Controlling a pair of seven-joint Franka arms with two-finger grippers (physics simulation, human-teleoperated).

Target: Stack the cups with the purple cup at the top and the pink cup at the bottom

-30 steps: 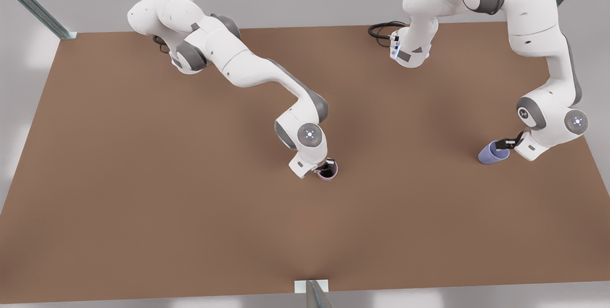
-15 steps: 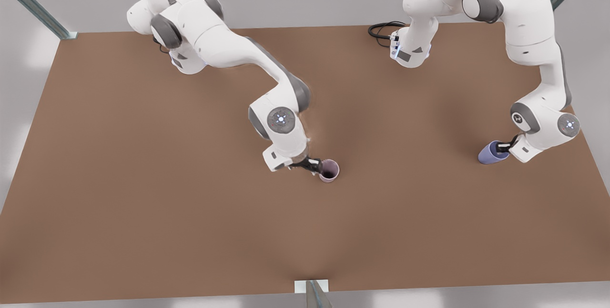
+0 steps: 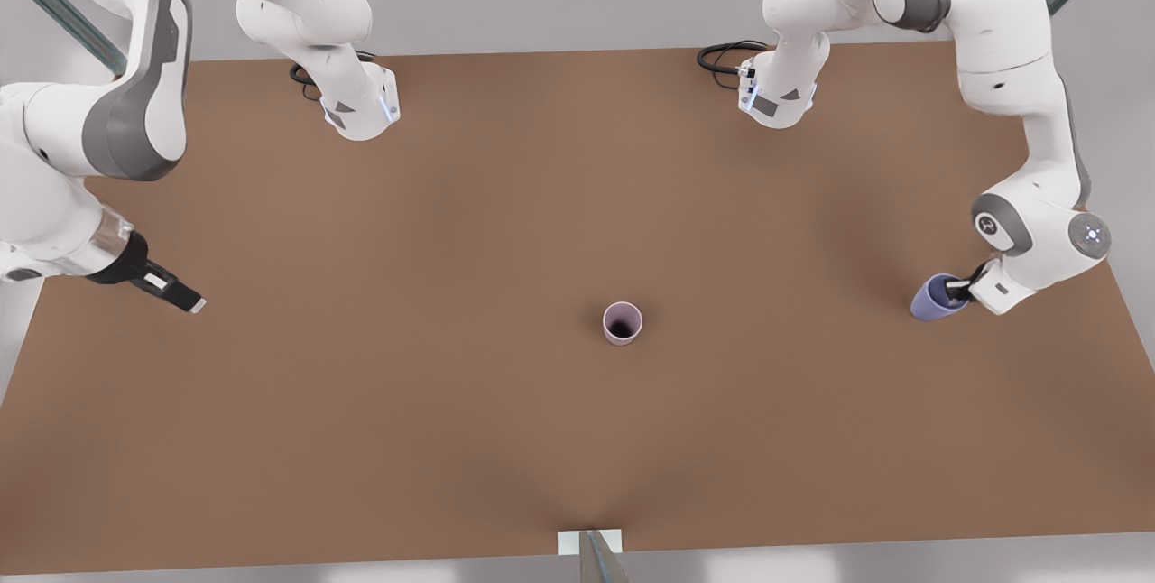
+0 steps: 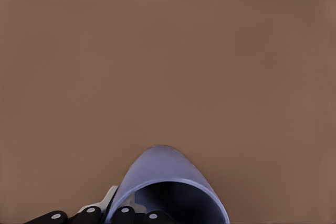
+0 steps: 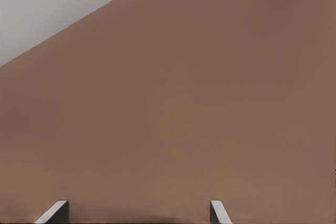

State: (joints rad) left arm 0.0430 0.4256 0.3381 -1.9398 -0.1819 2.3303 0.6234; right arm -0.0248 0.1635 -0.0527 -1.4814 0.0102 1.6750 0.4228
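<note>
Pink cup (image 3: 623, 323) now stands free mid-table, right gripper (image 3: 176, 293) having let go and swung well away, fingers spread wide; left gripper (image 3: 958, 292) clamps purple cup (image 3: 934, 298), ready for transfer.

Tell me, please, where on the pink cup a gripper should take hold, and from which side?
The pink cup stands upright on the table with its mouth open upward, and nothing touches it. Probably best from above: one finger inside the mouth, one outside, pinching the rim wall. The open right gripper waits at the front view's left.
</note>
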